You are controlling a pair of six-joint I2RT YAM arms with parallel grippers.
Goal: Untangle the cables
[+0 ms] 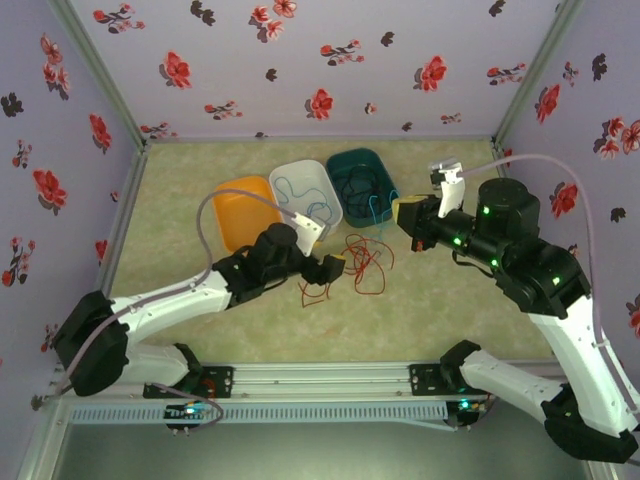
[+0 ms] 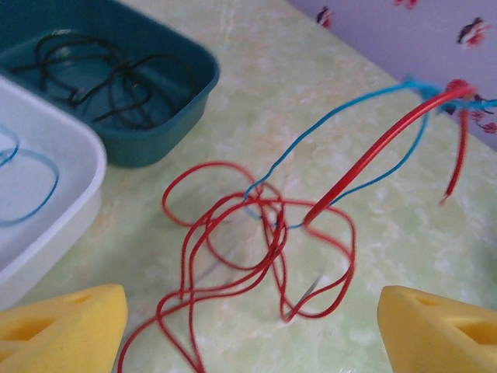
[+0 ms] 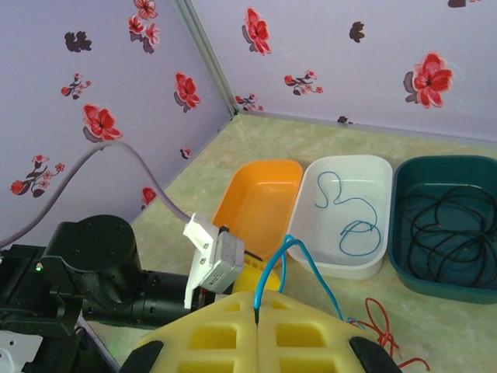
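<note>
Three trays stand in a row toward the far edge of the table (image 1: pixel 200 170): an orange tray (image 1: pixel 245 205) on the left, a white tray (image 1: pixel 290 172) in the middle and a teal tray (image 1: pixel 345 160) on the right, each touching or just beside its neighbour. The cables are split up. A black cable (image 3: pixel 450 233) lies coiled inside the teal tray; a loose blue cable (image 3: pixel 353 233) curls on the floor of the white tray; the orange tray holds nothing visible.

The rest is a tangle (image 2: pixel 268 221) on the bare table near its centre, just on the near side of the teal tray; it is mostly red cable (image 1: pixel 365 262) in overlapping loops, with a blue cable (image 3: pixel 289 239) threaded through its middle.

The left gripper (image 2: pixel 250 326) hovers over the left side of that tangle; its yellow pads (image 2: pixel 62 326) stand wide apart with nothing between them.

The right gripper (image 3: pixel 256 326) hangs above the table by the teal tray's near right corner; its pads are pressed together on the blue cable, which arches out of the seam in a narrow loop. From the tangle slack blue strands and a red strand rise together toward that side; whether the red one is also pinched I cannot tell.
</note>
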